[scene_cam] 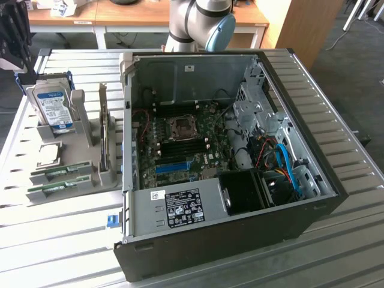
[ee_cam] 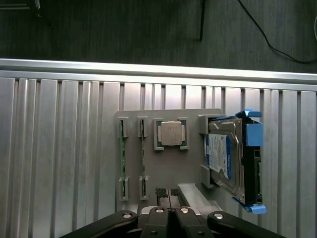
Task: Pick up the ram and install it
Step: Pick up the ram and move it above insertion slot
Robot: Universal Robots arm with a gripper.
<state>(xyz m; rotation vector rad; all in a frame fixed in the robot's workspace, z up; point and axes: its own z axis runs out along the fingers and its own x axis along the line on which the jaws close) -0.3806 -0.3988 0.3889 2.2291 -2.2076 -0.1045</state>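
Two long green ram sticks stand on edge in slots of a grey holder (ee_cam: 168, 166): one ram stick (ee_cam: 121, 158) at the holder's outer side, the other ram stick (ee_cam: 143, 157) beside it. In the exterior view they lie at the holder's near end (scene_cam: 63, 173) (scene_cam: 57, 189). I cannot tell which is the task's ram. My gripper (ee_cam: 168, 196) hangs high above the holder, shut, with nothing between its fingers. Its dark body shows at the exterior view's top left (scene_cam: 15, 42).
The holder also carries a silver processor chip (ee_cam: 171, 133) and a blue-labelled hard drive (ee_cam: 225, 156). An open computer case (scene_cam: 228, 240) lies on the slatted metal table (scene_cam: 60, 240), its motherboard (scene_cam: 180, 135) exposed, with dark memory slots beside the processor socket.
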